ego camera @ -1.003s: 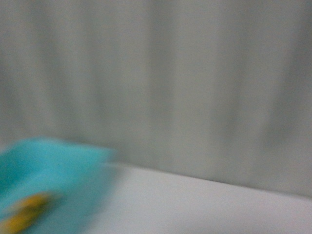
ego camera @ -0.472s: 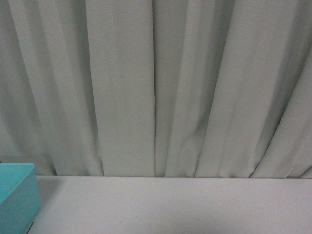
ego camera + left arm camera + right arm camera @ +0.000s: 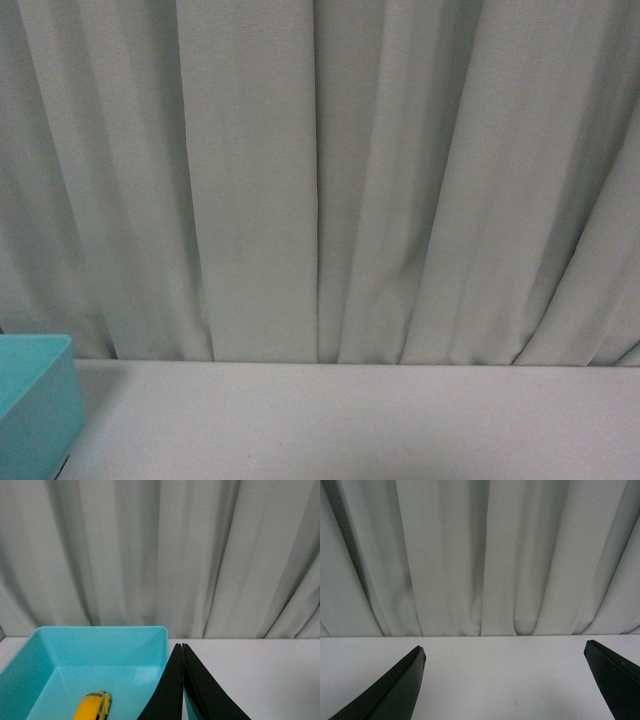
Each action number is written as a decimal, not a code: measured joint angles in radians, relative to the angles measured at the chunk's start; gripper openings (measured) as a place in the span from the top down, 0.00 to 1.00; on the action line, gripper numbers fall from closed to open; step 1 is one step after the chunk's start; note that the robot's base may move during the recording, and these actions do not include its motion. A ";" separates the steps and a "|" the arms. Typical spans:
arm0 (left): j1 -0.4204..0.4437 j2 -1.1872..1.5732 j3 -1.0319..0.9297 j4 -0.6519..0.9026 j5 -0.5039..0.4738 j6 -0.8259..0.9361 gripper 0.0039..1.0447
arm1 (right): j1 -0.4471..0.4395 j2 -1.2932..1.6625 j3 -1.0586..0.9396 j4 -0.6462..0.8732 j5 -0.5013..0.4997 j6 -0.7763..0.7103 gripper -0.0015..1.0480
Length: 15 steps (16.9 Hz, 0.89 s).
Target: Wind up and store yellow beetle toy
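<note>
Toy car lies inside the bin; storing looks done. My left claw is closed, empty; right claw gapes wide, empty.

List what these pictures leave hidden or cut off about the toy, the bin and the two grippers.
- Yellow beetle toy: left wrist view, its rear is cut off by the picture's edge; wheels and any winding key not visible.
- Teal bin: its near side is cut off in the left wrist view; the front view shows only a corner.
- Left gripper: it hides part of the bin's wall.
- Right gripper: only the fingertips show.
</note>
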 joint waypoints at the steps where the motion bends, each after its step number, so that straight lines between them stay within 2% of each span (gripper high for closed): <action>1: 0.000 -0.035 -0.031 0.007 0.000 0.000 0.99 | 0.000 0.000 0.000 0.000 0.000 0.000 0.06; 10: 0.000 -0.034 -0.037 0.004 0.000 -0.002 0.97 | 0.000 0.000 0.000 0.000 0.000 0.000 0.06; 15: 0.000 -0.034 -0.037 0.004 0.000 -0.001 0.40 | 0.000 0.000 0.000 0.000 0.000 0.000 0.06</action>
